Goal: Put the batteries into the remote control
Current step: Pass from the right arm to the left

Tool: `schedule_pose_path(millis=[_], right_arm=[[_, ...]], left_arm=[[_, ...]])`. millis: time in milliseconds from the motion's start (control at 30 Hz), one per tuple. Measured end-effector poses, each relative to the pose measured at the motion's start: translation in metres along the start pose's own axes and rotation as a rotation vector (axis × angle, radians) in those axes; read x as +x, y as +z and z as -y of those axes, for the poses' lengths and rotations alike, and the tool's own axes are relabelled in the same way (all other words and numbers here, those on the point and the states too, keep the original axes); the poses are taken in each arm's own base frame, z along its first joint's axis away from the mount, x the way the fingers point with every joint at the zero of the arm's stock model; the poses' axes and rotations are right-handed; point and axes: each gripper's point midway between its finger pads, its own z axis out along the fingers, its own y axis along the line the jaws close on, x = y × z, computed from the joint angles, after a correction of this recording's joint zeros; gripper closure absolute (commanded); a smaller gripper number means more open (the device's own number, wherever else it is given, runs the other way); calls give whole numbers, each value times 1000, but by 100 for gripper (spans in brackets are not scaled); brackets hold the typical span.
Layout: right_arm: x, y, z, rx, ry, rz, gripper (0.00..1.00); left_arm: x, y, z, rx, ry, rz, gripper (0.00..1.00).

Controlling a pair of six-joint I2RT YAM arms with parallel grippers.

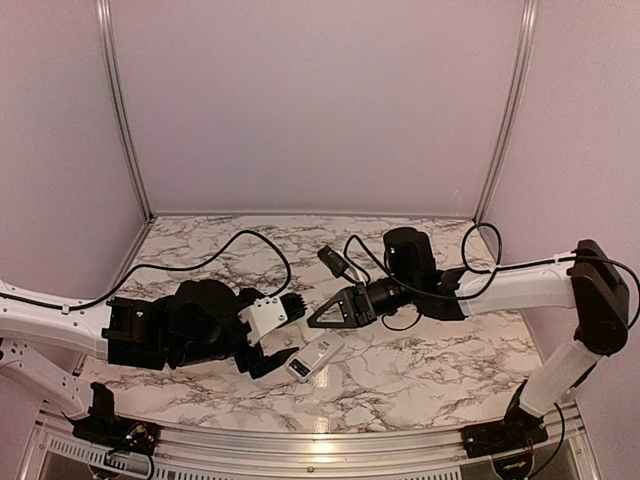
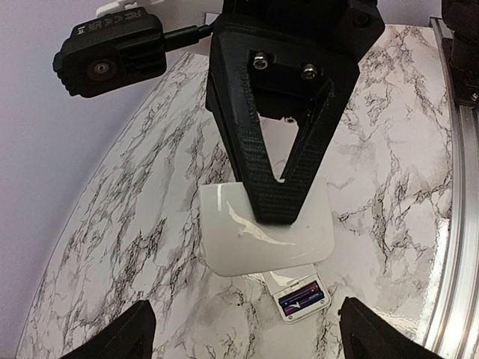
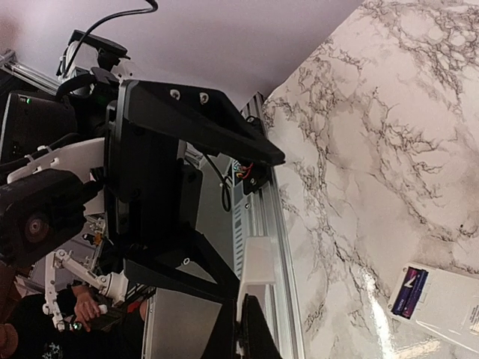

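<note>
The white remote control (image 1: 318,352) lies back-up on the marble table. Its battery bay is open at the near end, with the two dark batteries (image 2: 301,299) side by side inside; they also show in the right wrist view (image 3: 409,290). My right gripper (image 2: 273,213) is shut on a flat white battery cover (image 2: 247,239) and holds it well above the table. In the right wrist view the cover (image 3: 258,265) sticks up from my closed fingers. My left gripper (image 2: 245,321) is wide open and empty, its fingers high above the table, facing the held cover.
A metal rail (image 2: 456,224) runs along the table's near edge. Black cables (image 1: 250,240) loop over the back of the table. The left arm (image 3: 150,187) fills the left of the right wrist view. Lilac walls enclose the table.
</note>
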Motion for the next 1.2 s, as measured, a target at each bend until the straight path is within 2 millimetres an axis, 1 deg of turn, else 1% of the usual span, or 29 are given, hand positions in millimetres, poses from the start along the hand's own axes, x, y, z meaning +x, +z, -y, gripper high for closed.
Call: schedule_pose_path(millis=[100, 233, 433, 500, 600, 733, 767, 833, 867, 900, 967, 1000, 1033, 1133, 1200], right_arm=[[2, 1, 2, -12, 22, 1, 100], [6, 4, 9, -14, 60, -7, 100], [3, 5, 8, -21, 67, 2, 100], [2, 5, 7, -25, 67, 6, 100], [2, 5, 6, -30, 72, 7, 100], [2, 5, 5, -39, 83, 8, 100], [2, 5, 6, -40, 83, 10, 100], [2, 5, 6, -43, 86, 11, 100], [2, 5, 6, -45, 87, 12, 100], [1, 5, 6, -46, 88, 12, 100], [1, 5, 6, -48, 90, 13, 100], [1, 5, 6, -48, 90, 13, 98], [1, 5, 6, -48, 91, 12, 92], [1, 4, 8, -46, 97, 14, 70], [0, 2, 10, -44, 105, 17, 60]], left_arm=[[-8, 6, 1, -3, 16, 3, 20], [-19, 12, 4, 0, 26, 14, 21], [-21, 24, 10, 14, 44, -2, 23], [-19, 29, 13, 18, 55, -13, 28], [-16, 33, 15, 18, 67, -26, 45], [-15, 33, 13, 7, 71, -32, 50], [-15, 33, 12, 4, 71, -32, 50], [-15, 33, 12, 1, 72, -34, 46], [-15, 33, 12, -1, 73, -35, 45], [-15, 33, 12, -4, 75, -35, 48], [-14, 33, 11, -10, 77, -37, 57], [-14, 34, 11, -13, 79, -39, 61], [-14, 34, 11, -16, 79, -41, 63], [-15, 34, 11, -18, 77, -40, 66], [-15, 34, 11, -17, 62, -39, 67]])
